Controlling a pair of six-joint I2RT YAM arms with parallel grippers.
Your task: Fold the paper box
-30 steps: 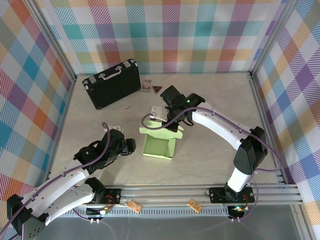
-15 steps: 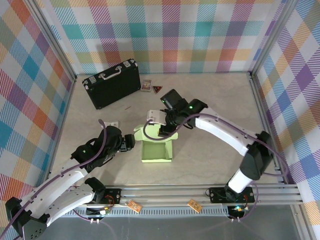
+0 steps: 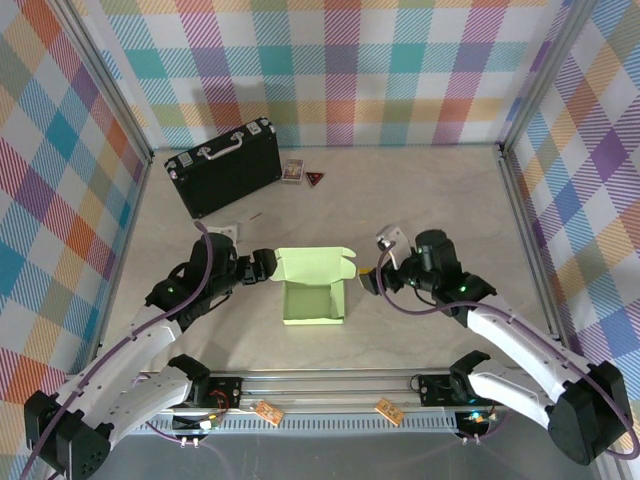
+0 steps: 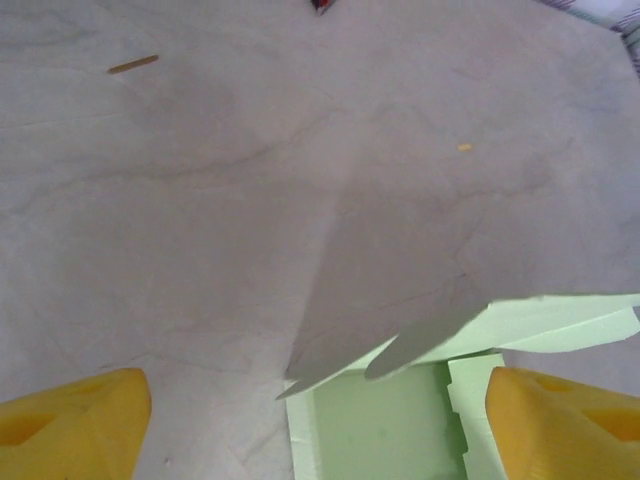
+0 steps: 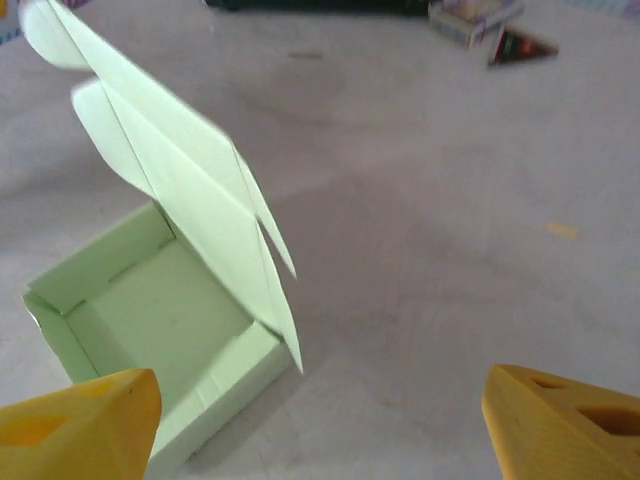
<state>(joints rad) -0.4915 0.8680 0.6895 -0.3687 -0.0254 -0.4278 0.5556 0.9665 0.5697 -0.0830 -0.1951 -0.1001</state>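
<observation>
While its lid stands raised, the paper box (image 3: 312,300) sits between my two grippers in the top external view. My left gripper (image 3: 262,266) is just beside the lid's left end and my right gripper (image 3: 366,281) near its right end, both with jaws spread and holding nothing. I count one box, two grippers and one black briefcase (image 3: 222,170) well beyond my left gripper. Past it lie one small card packet (image 3: 292,171) and one red triangular piece (image 3: 315,179).

From the left wrist, my yellow fingertips (image 4: 70,420) stand wide apart, the box's tray just ahead and right of centre.

From the right wrist, my fingertips (image 5: 565,420) stand equally wide, the box ahead to the left with its lid tilted up over standing walls.

I judge the tray formed and the closing step in hand. The next move calls for pressing the lid down and tucking its flap inside the front wall.
</observation>
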